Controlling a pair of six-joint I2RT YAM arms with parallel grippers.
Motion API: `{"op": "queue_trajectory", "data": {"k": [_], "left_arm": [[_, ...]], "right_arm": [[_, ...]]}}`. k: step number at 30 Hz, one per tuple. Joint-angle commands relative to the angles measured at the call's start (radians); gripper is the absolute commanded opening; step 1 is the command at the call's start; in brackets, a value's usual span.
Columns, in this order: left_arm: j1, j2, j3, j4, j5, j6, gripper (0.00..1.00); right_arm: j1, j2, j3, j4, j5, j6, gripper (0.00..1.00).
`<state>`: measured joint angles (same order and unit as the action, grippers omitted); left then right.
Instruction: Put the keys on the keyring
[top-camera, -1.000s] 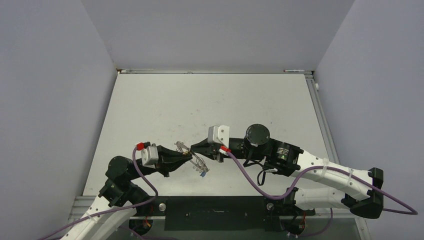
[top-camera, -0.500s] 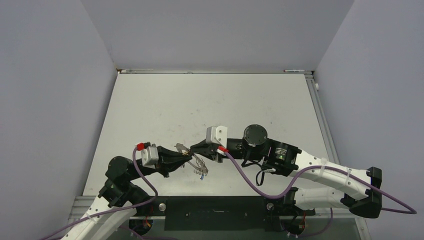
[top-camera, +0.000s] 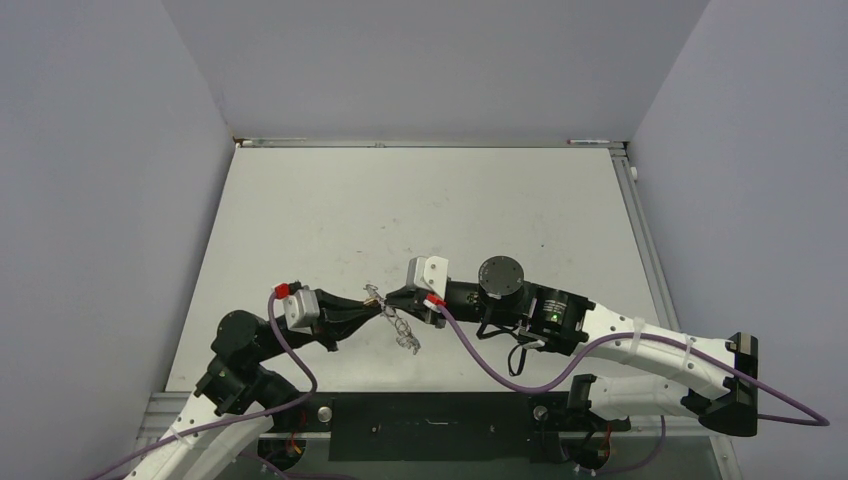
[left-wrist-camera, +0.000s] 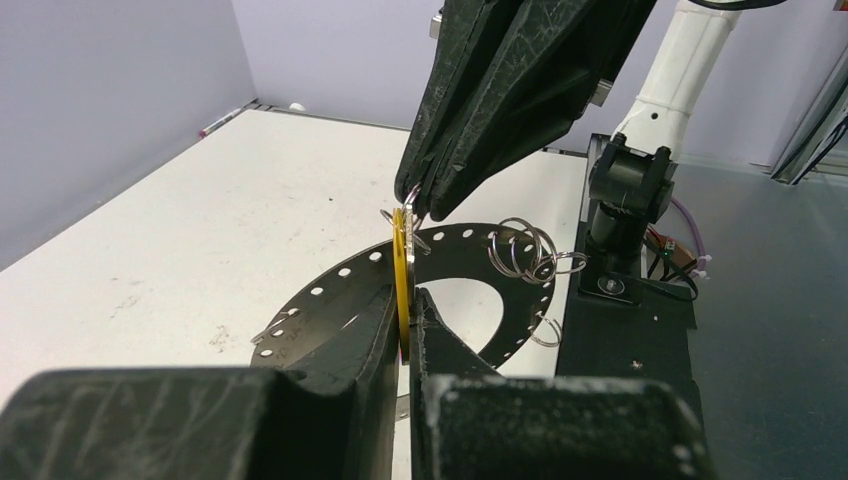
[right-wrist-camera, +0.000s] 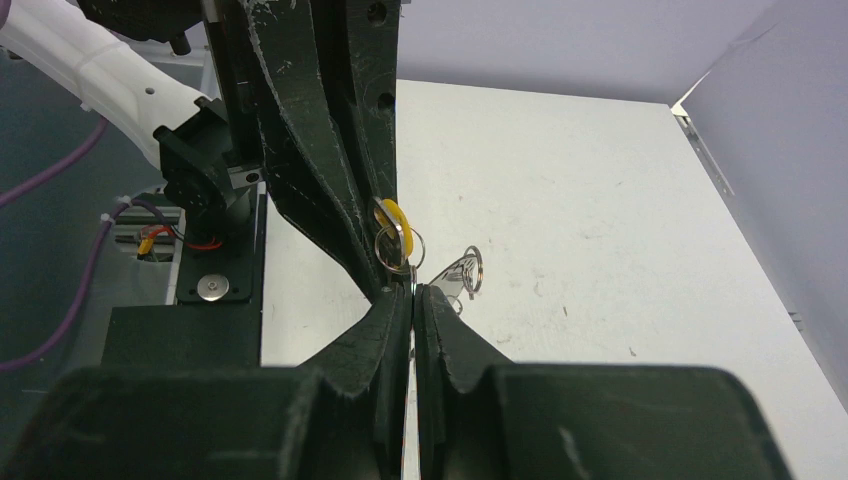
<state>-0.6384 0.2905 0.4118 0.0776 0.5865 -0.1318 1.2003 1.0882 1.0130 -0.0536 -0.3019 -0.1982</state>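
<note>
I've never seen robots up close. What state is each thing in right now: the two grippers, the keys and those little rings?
left gripper: shut on the yellow key.
yellow key: clamped edge-on.
right gripper: shut, tips at the yellow key's head; what it pinches is unclear.
small rings: bunched together, hanging loose.
silvery key: clamped beside the yellow key in the left gripper.

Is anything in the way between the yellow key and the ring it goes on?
Nothing visible is in the way. The left gripper pinches the yellow key, and the right gripper is shut right at its top, where a small wire ring sits against it. Whether it's hooked on yet is unclear.
</note>
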Motion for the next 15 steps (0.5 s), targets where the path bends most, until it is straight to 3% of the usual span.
{"op": "queue_trajectory", "data": {"k": [1, 12, 15], "left_arm": [[0.008, -0.007, 0.055, -0.004, -0.036, 0.018, 0.0], [0.014, -0.003, 0.056, -0.008, -0.043, 0.015, 0.0], [0.014, 0.002, 0.056, -0.009, -0.043, 0.012, 0.0]], "right_arm": [[0.006, -0.038, -0.005, 0.078, 0.026, 0.006, 0.05], [0.005, -0.033, -0.005, 0.058, 0.03, 0.006, 0.07], [0.005, -0.028, -0.002, 0.057, 0.041, 0.009, 0.3]]}}
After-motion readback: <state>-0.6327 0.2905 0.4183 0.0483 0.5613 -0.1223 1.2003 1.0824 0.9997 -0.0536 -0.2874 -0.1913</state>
